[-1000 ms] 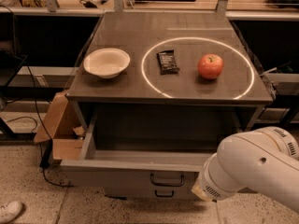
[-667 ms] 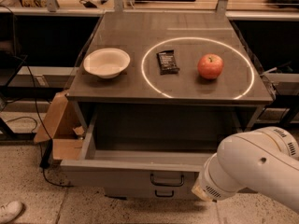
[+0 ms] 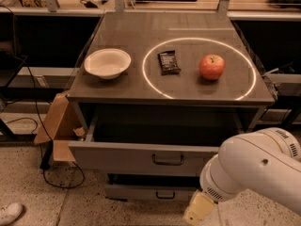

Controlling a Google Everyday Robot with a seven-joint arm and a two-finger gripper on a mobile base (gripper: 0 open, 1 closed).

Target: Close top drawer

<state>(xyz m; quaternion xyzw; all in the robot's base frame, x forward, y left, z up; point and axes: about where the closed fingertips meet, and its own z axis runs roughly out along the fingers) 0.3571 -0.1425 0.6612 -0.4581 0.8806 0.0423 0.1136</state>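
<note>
The top drawer [image 3: 136,158] is a wide grey metal drawer under the table top. It stands partly pulled out, with its flat front panel facing me and a dark wire handle [image 3: 168,160] at its centre. Its inside is dark. My white arm [image 3: 256,166] comes in from the lower right, in front of the drawer's right end. Its tan gripper points down at the bottom edge. The gripper itself is in view.
On the table top [image 3: 131,32] are a white bowl [image 3: 107,63], a dark snack bar [image 3: 168,62] and a red apple [image 3: 211,66] inside a lit ring. A lower drawer [image 3: 141,192] has a like handle. A cardboard box [image 3: 59,126], cables and a shoe [image 3: 8,213] are at the left.
The top drawer's front panel has moved back toward the table, so less of it sticks out. The lower drawer's front now shows. The arm's gripper has opened wider.
</note>
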